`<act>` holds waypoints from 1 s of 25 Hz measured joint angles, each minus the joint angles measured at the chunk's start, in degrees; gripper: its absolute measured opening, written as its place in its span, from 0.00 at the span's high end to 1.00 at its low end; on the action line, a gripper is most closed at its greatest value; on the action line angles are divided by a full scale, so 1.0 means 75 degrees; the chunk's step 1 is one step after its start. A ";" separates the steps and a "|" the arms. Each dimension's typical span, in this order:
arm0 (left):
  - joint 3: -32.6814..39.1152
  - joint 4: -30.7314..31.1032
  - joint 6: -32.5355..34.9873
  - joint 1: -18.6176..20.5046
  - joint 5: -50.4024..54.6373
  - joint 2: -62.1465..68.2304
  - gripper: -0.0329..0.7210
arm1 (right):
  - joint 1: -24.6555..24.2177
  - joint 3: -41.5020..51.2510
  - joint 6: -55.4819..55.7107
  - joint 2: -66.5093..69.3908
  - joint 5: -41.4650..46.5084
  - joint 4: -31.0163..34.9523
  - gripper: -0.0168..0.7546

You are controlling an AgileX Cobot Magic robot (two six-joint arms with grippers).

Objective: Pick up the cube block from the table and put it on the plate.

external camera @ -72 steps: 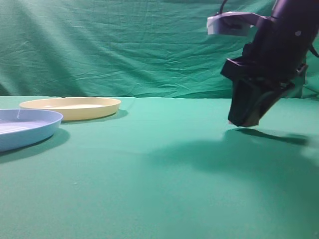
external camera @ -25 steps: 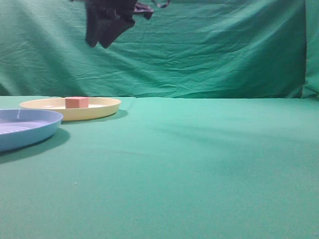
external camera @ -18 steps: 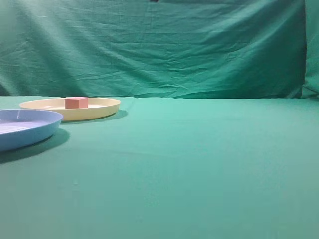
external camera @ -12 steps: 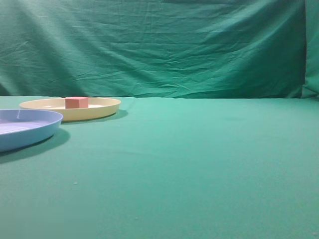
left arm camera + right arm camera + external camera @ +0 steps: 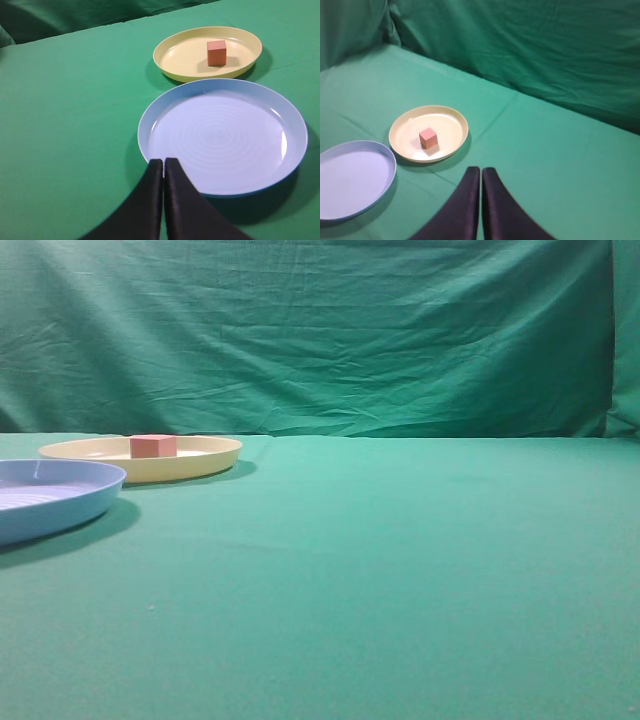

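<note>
Cube [image 5: 427,137] sits inside the cream plate [image 5: 450,118], left of centre in the right wrist view, on the green worktop [image 5: 400,560]. Left fingers [image 5: 154,172] and right fingers [image 5: 472,177] are pressed together, empty. The placing looks finished; nothing seems left but keeping both arms clear.

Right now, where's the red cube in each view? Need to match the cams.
Exterior: cube block far left, sitting in the cream plate.
Left wrist: cube block upper right, in the cream plate.
Right wrist: cube block left of centre, in the cream plate.
Shared landmark: light blue plate beside the cream plate.
</note>
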 joint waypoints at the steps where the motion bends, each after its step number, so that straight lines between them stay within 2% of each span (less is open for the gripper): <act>1: 0.0000 0.0000 0.0000 0.0000 0.0000 0.0000 0.96 | 0.0000 0.0338 0.0000 -0.0570 -0.0160 0.0019 0.98; 12: 0.0000 0.0000 0.0000 0.0000 0.0000 0.0000 0.96 | 0.0000 0.3089 -0.0036 -0.6609 -0.0011 -0.0286 0.98; 20: 0.0000 0.0000 0.0000 0.0012 0.0000 0.0000 0.96 | -0.0019 0.4617 0.0432 -0.6651 -0.0249 -0.0610 0.98; 25: 0.0000 0.0000 0.0000 0.0012 0.0000 0.0000 0.96 | -0.0848 0.5433 0.0462 -0.6651 -0.0467 -0.0627 0.98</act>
